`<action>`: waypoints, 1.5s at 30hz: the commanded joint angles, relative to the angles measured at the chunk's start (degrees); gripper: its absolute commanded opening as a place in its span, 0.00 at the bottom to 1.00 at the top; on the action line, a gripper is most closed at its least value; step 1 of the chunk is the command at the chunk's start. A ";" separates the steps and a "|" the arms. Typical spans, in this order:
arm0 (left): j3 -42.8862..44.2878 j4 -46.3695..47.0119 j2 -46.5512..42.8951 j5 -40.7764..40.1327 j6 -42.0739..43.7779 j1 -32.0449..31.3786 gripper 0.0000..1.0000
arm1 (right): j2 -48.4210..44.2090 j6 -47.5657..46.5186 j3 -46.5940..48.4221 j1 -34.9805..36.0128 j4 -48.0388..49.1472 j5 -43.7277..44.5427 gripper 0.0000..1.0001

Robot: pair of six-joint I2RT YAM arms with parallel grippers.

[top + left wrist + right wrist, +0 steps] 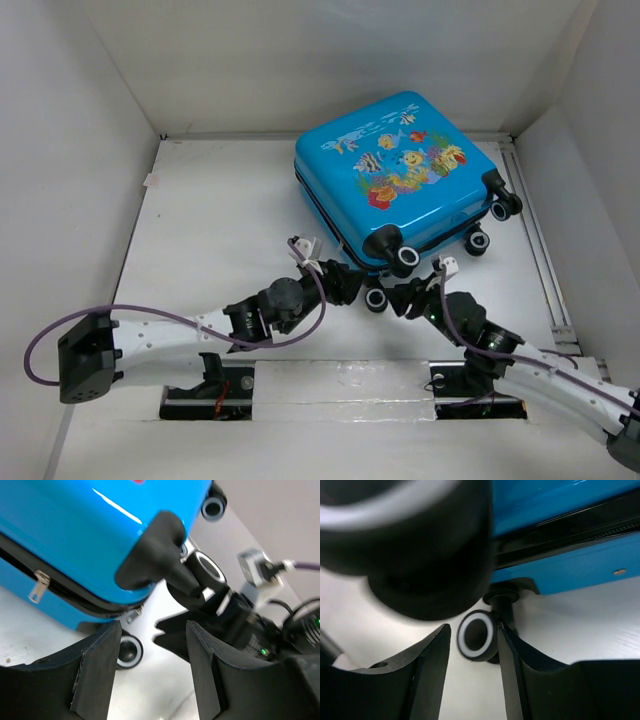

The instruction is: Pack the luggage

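Observation:
The luggage point(405, 175), a bright-blue hard-shell suitcase, lies flat at the back right with its fish-print face up and its lid down. A dark seam runs along its side, and a zipper pull point(37, 586) hangs there. My left gripper point(345, 281) is open and empty at the near corner, just left of a caster wheel point(377, 299). The left wrist view shows the luggage point(75, 530) above that gripper point(152, 645). My right gripper point(402, 297) is open, its fingertips point(507, 645) just short of the wheel point(476, 641), not touching it. The lining is hidden.
White walls close in the table on the left, back and right. A small pinkish scrap point(151, 181) lies by the left wall. A metal rail point(540, 260) runs along the right side. Purple cables point(150, 315) trail from both wrists.

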 commanded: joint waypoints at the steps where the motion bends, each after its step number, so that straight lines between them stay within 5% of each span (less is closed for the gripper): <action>1: 4.14 -1.85 2.07 5.88 -0.61 0.12 0.49 | 6.53 -1.51 1.90 0.37 12.97 5.41 0.49; 11: 6.61 -1.94 6.39 6.07 -0.61 0.12 0.44 | 24.38 -7.67 -2.85 8.54 47.16 18.50 0.48; 20: 9.94 -2.47 9.55 3.26 0.00 0.12 0.43 | 28.96 -12.95 0.13 10.13 52.55 28.78 0.44; 32: 11.53 -1.94 11.31 0.19 1.14 0.12 0.42 | 44.95 -13.29 -0.39 10.13 72.83 34.33 0.13; 35: 11.53 -2.56 11.31 -0.61 1.14 0.65 0.41 | 47.06 -12.60 1.89 10.13 72.24 31.09 0.23; 38: 11.00 -2.56 10.09 0.97 0.10 3.45 0.42 | 47.86 -9.26 0.25 14.33 71.36 34.05 0.42; 45: 8.81 -1.94 8.32 7.13 -1.23 9.08 0.43 | 44.79 2.86 -5.92 22.16 64.51 44.86 0.40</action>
